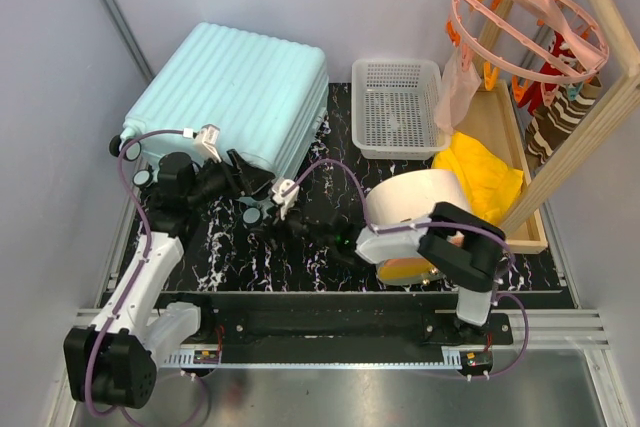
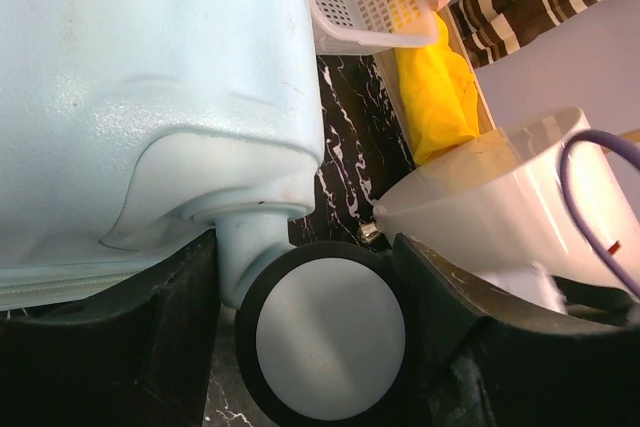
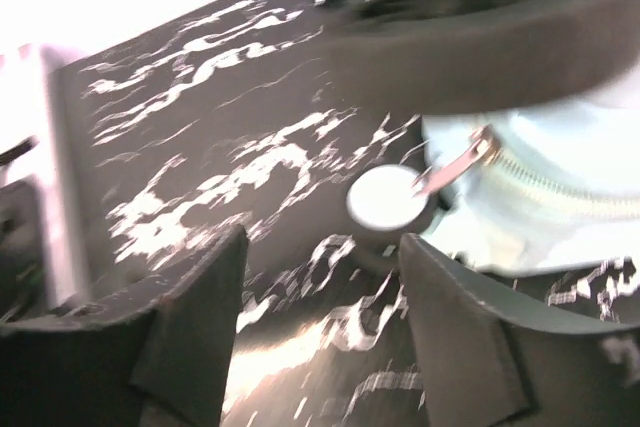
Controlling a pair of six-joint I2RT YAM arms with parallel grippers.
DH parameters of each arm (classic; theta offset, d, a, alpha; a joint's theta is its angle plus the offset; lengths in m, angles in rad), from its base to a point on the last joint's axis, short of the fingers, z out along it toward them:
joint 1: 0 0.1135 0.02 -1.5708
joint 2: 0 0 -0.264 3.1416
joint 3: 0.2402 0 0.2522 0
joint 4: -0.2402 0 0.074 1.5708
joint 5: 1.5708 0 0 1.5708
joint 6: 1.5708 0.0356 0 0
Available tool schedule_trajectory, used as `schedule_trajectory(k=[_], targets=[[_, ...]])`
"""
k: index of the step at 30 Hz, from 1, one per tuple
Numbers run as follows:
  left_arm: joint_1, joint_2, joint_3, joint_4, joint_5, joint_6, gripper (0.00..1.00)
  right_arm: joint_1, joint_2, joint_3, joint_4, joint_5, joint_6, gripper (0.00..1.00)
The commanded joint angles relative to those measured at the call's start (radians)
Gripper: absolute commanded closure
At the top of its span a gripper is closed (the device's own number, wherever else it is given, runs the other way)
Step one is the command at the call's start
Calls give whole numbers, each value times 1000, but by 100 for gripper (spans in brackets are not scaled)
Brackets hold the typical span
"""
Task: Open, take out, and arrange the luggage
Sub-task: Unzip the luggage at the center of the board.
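A large pale mint-blue ribbed suitcase, the luggage (image 1: 235, 92), lay on its side at the back left of a black marbled mat (image 1: 330, 247). Its shell was closed and its lining was not visible. Judged from this, the task was near its start: nothing had been opened, taken out or arranged.

The left gripper (image 2: 305, 247) sat at the near corner of the case. Its jaws were spread wide around a small wheel (image 2: 330, 337), gripping it. The right gripper (image 3: 322, 242) hung low just in front of the case, its jaws parted and empty over the mat. A metal zip pull (image 3: 455, 162) was close beside it but ungrasped.

A white mesh basket (image 1: 397, 107), yellow cloth (image 1: 485, 172) and a cream cylinder (image 1: 415, 202) lay to the right. Unzipping, lifting the lid and unpacking all appeared to remain.
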Motion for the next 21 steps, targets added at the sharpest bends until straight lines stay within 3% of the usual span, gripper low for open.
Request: schedule_trajectory(k=[1,3,8,9,10,11,14,15,18,21], targets=[[-25,-22,33,314,57,11,100,25,-223,-90,-102,-37,10,25],[-30,-13,24,353,44,-32,100,24,-301,-106,-166,-34,25,14],[-97,22,6,428,0,-99,100,22,-432,-109,-267,61,39,5],[-107,25,4,431,-2,-106,96,24,-447,-103,-286,114,51,3],[-107,28,0,431,-2,-112,89,16,-473,-95,-325,121,53,3],[-105,22,0,408,-9,-112,68,13,-485,-78,-347,124,53,2],[-107,-45,6,312,-87,-58,35,-11,-521,-20,-470,161,104,0],[-105,-68,4,295,-109,-49,17,-18,-527,-11,-488,165,131,0],[-104,-173,16,166,-244,26,1,-33,-547,14,-524,150,160,0],[-97,-252,29,29,-402,97,1,-36,-550,43,-534,132,202,0]])
